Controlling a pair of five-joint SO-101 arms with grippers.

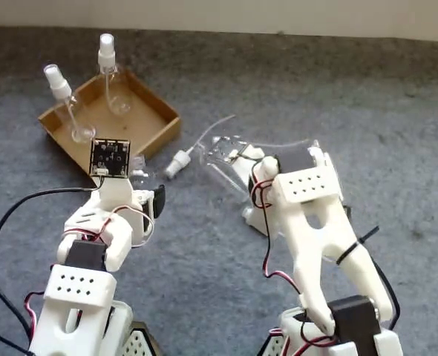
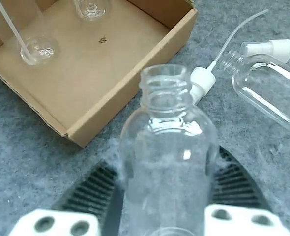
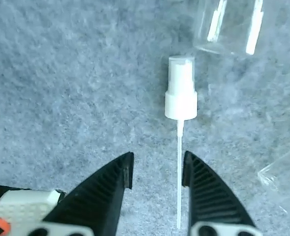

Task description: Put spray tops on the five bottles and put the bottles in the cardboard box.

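The left pincer point(image 2: 167, 169) squeezes a bottle point(image 2: 167, 123) between its two black fingers. The bottle is clear and has no top on. Its bare neck sticks out past the fingers. Just past the neck is the box point(image 2: 135, 93). In the box stand a near bottle point(image 1: 74, 111) and a far bottle point(image 1: 109, 74), both with white tops on.

The right pincer point(image 3: 158, 164) has its fingers partly apart and grips nothing. It hangs over the grey carpet point(image 3: 61, 73). A spray top point(image 3: 181, 96) lies flat on the carpet just ahead of the fingers. Its thin tube point(image 3: 179, 172) runs back into the gap between the fingers, very close to one of them. I cannot tell if it touches. A bit farther ahead of this pincer is a lying bottle point(image 3: 228, 24), clear like the others.
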